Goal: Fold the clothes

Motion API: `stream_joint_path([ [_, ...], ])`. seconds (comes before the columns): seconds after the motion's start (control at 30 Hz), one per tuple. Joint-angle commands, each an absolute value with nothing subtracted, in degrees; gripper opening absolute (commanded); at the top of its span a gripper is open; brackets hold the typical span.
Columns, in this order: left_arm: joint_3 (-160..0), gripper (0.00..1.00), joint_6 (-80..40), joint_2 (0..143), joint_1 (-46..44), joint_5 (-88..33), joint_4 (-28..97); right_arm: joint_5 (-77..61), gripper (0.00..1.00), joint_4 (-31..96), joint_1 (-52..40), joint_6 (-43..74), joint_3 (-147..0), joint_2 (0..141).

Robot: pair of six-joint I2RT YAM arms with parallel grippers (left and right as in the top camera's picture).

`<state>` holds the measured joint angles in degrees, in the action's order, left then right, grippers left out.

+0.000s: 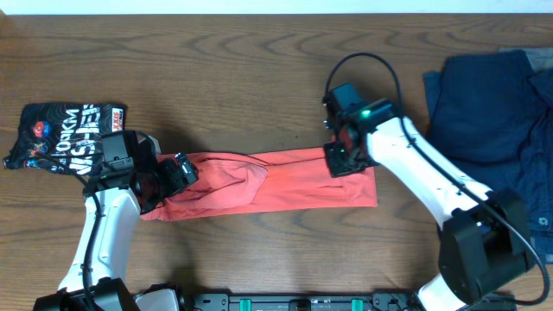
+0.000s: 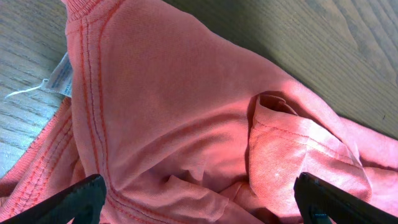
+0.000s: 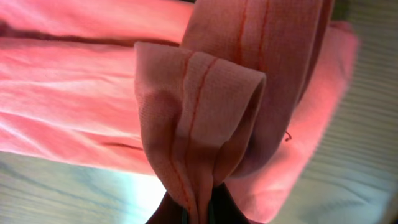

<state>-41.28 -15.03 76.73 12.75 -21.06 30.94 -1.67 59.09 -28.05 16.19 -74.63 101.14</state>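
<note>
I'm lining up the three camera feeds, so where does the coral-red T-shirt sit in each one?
Overhead: the T-shirt lies as a long strip across mid-table.
Left wrist: the T-shirt fills most of the frame, label and seam at left.
Right wrist: the T-shirt fills the frame, a hemmed fold pinched in the right end effector at bottom centre.
Shared landmark: the wooden table under it.

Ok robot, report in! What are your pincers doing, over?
Left pincer open over red shirt, left end. Right pincer shut on its right hem. Shirt lies in long strip. Black shirt, navy pile off to sides.
</note>
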Motion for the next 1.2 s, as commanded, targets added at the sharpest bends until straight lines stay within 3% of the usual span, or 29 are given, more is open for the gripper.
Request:
stream_joint_path([
  [0.0, -41.2, 0.98, -15.1, 76.7, 13.1, -21.5, 31.3, -3.6, 0.02, 57.5, -30.9, 19.3, -74.9, 102.3],
  [0.4, -41.2, 0.98, -15.1, 76.7, 13.1, -21.4, 31.5, -6.5, 0.08, 51.8, -35.0, 22.3, -74.9, 102.3],
  [0.43, -41.2, 0.98, -15.1, 76.7, 13.1, -21.4, 31.5, -6.5, 0.12, 51.7, -35.3, 22.3, -74.9, 102.3],
  [0.53, -41.2, 0.98, -15.1, 76.7, 13.1, -21.4, 31.5, -6.9, 0.36, 51.3, -36.1, 22.0, -74.9, 102.3],
  [0.7, -41.2, 0.98, -15.1, 76.7, 13.1, -21.4, 31.5, -18.7, 0.49, 50.3, -36.9, 9.5, -74.9, 102.3],
  [0.87, -41.2, 0.98, -15.1, 76.7, 13.1, -21.4, 31.5, -14.5, 0.41, 50.3, -36.1, 9.6, -74.9, 102.3],
  [1.03, -41.2, 0.98, -15.1, 76.7, 13.1, -21.4, 31.5, 2.2, 0.44, 50.9, -35.0, 20.1, -74.9, 102.3],
  [1.17, -41.2, 0.98, -15.1, 76.7, 13.1, -21.4, 31.5, 10.4, 0.36, 52.1, -34.8, 28.7, -74.7, 102.4],
])
